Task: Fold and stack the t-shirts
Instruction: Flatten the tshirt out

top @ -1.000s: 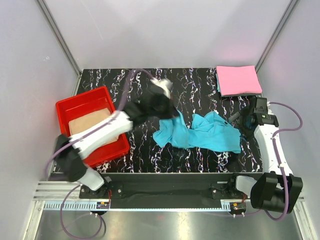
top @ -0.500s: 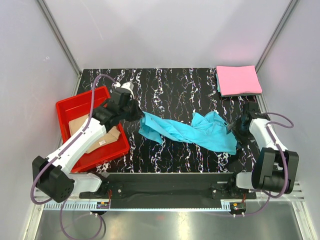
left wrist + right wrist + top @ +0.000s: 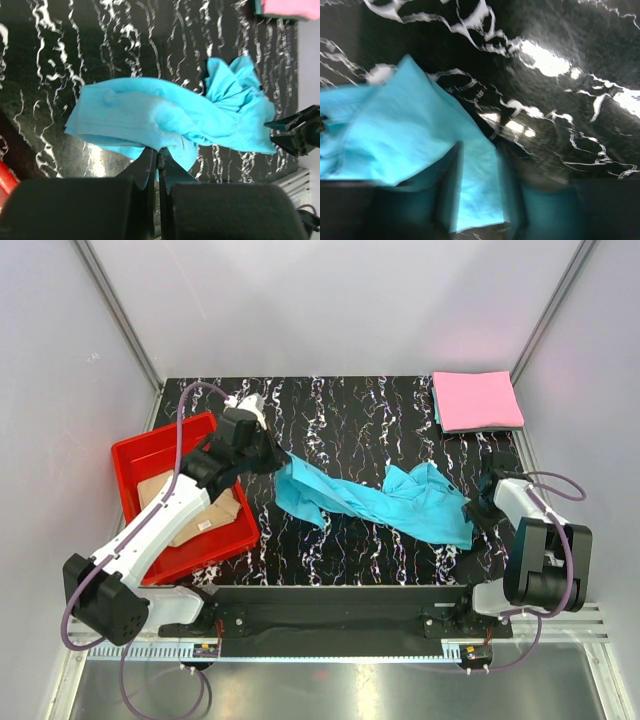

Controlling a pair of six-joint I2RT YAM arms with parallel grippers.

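Note:
The turquoise t-shirt (image 3: 380,502) lies stretched in a crumpled band across the middle of the black marbled table. My left gripper (image 3: 275,462) is shut on its left hem, which is lifted high above the table; in the left wrist view the hem (image 3: 150,115) is pinched between the closed tips of the gripper (image 3: 158,150). My right gripper (image 3: 478,512) is low at the shirt's right corner. Its fingers (image 3: 452,185) stand apart with the turquoise corner (image 3: 395,140) between them. The pink t-shirt (image 3: 476,400) lies folded at the back right. The tan t-shirt (image 3: 205,522) sits in the tray.
The red plastic tray (image 3: 165,435) stands at the left, under my left arm. White walls close in the table on three sides. Bare marbled tabletop (image 3: 370,415) lies behind the turquoise shirt.
My left gripper pulled the turquoise shirt's hem leftward toward the tray, stretching the cloth out. My right gripper dropped to the shirt's right corner and its fingers have narrowed around it.

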